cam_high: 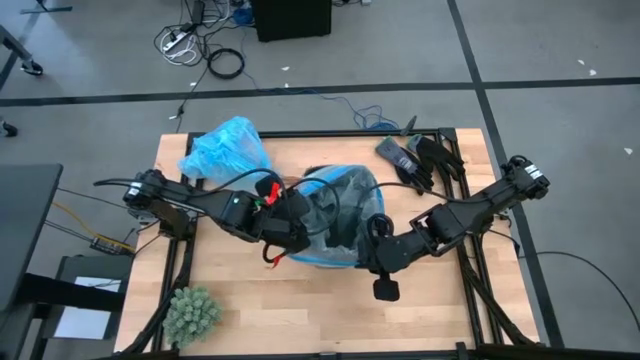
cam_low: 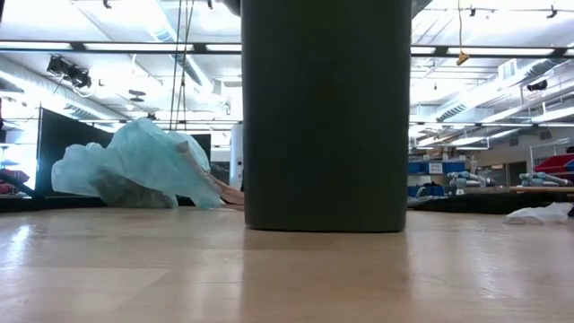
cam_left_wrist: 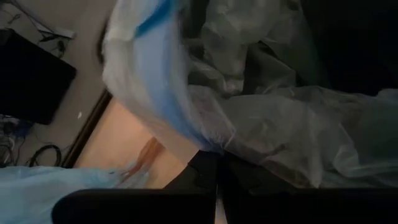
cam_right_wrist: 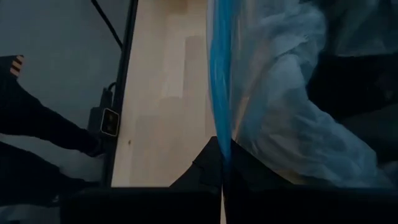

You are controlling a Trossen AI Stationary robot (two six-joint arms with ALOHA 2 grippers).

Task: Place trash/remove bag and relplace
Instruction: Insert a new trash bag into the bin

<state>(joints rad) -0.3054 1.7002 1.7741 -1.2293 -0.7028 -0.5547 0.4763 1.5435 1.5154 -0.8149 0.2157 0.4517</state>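
Crinkly sky-blue bag (cam_high: 228,148) heaped apart; both hands pinching paler bin liner's (cam_high: 335,215) blue rim.

We see two dark arms; left arm (cam_high: 215,203) has red and green wiring behind its wrist.

bin (cam_high: 335,215) mid-bench, pale liner on it | left pincer (cam_high: 293,235), right pincer (cam_high: 372,240) at liner rim | blue bag (cam_high: 228,150) far-left | plant ball (cam_high: 192,312) near-left

Crinkly thin plastic bag (cam_high: 228,148), pale smooth wood table (cam_high: 300,310), matt dark bin (cam_low: 326,117).
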